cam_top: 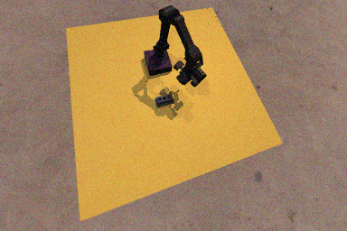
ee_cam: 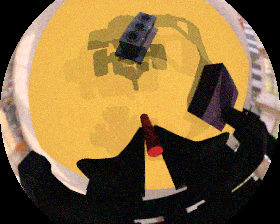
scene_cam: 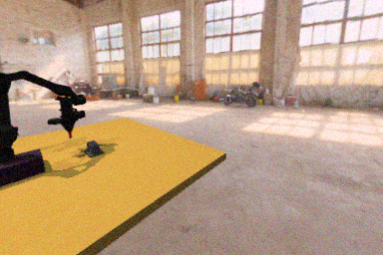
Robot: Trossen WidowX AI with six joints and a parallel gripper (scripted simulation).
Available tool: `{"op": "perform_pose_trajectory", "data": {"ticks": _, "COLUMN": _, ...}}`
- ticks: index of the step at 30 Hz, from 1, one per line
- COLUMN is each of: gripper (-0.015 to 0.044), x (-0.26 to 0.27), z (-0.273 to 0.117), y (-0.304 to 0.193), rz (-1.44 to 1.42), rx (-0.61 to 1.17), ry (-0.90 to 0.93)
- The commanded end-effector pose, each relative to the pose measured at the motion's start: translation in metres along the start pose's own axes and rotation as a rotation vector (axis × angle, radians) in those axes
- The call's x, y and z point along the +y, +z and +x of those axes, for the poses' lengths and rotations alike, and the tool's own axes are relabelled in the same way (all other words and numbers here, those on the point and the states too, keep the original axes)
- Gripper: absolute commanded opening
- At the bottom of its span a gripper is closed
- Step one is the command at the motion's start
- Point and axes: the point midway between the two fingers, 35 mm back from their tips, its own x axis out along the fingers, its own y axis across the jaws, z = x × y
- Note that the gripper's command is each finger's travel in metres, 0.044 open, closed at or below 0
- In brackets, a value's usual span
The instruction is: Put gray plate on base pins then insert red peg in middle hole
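My gripper [ee_cam: 148, 128] [scene_cam: 70, 131] is shut on the red peg [ee_cam: 152, 138] [scene_cam: 70, 136], which shows between the fingertips in the wrist view and points down below them in the exterior view. The gray plate [ee_cam: 136, 31] [cam_top: 164, 99] [scene_cam: 93, 145] appears to lie flat on top of the dark base [ee_cam: 144, 53]. Three dark round spots in a row show on its top, and the pin tips cannot be told apart. The gripper hangs raised and to one side of the plate, toward the right in the top view. The fingertips are hidden in that view.
The arm's dark purple mounting block [cam_top: 158, 68] [scene_cam: 22, 167] [ee_cam: 206, 90] stands behind the plate and base in the top view. All stand on a yellow mat [cam_top: 117, 147] [scene_cam: 150, 167]. Arm shadows fall around the base.
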Motion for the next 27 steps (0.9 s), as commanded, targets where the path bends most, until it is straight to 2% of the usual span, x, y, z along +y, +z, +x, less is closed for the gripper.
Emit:
{"op": "perform_pose_trajectory", "data": {"ticks": 1, "gripper": 0.0, "x": 0.003, "z": -0.001, "y": 0.013, "rz": -0.002, "rx": -0.004, "ry": -0.002}}
{"op": "perform_pose_trajectory", "data": {"ticks": 27, "gripper": 0.0, "x": 0.01, "z": -0.003, "y": 0.085, "rz": -0.005, "rx": -0.006, "ry": 0.001}}
